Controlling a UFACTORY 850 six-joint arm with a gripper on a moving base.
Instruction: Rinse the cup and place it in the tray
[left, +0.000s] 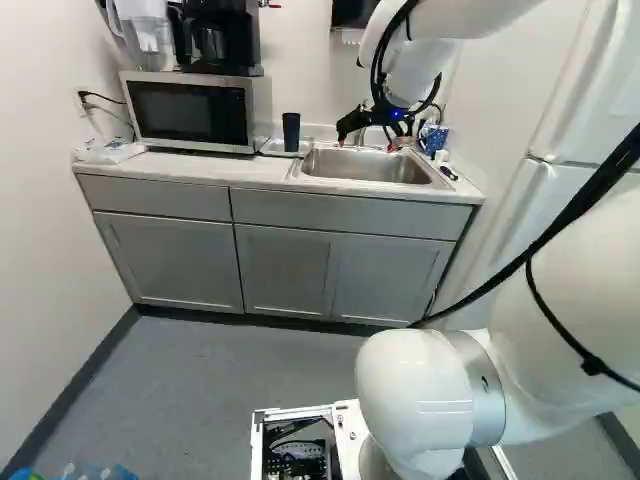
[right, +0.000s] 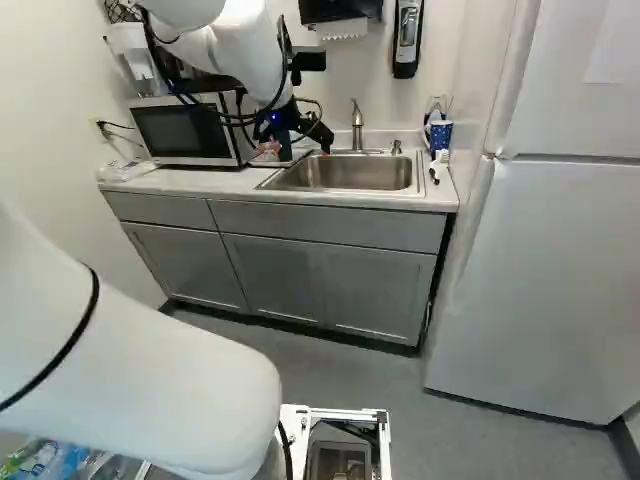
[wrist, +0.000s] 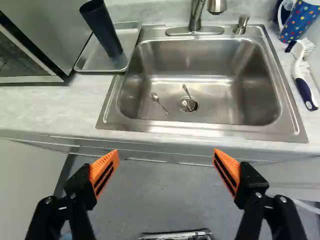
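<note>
Seeing the black cup (wrist: 104, 32) standing upright in the metal tray (wrist: 95, 63), just beside the sink (wrist: 200, 131). Finding no clear sign of rinsing, so possibly leaving a dirty cup or wetting a finished one again. Hovering near the sink with an empty hand (wrist: 165, 156), holding the fingers wide apart. If going for the cup, risking toppling so tall and narrow a shape by nudging with one finger before closing evenly. Risking, too, scraping the microwave (left: 190, 112), sitting beyond the tray from the sink. If rinsing, possibly clipping the faucet (wrist: 196, 20) at the sink's back by lifting too little, or losing grip through wetting the smooth wall. If lowering too far, possibly jarring the spoon (wrist: 159, 103) lying near the drain (wrist: 189, 105) in the sink. Across the sink from the tray, seeing the dotted cup (wrist: 300, 21) and dish brush (wrist: 302, 75) resting on the surface (wrist: 55, 107); risking mistaking one cup for the other.
</note>
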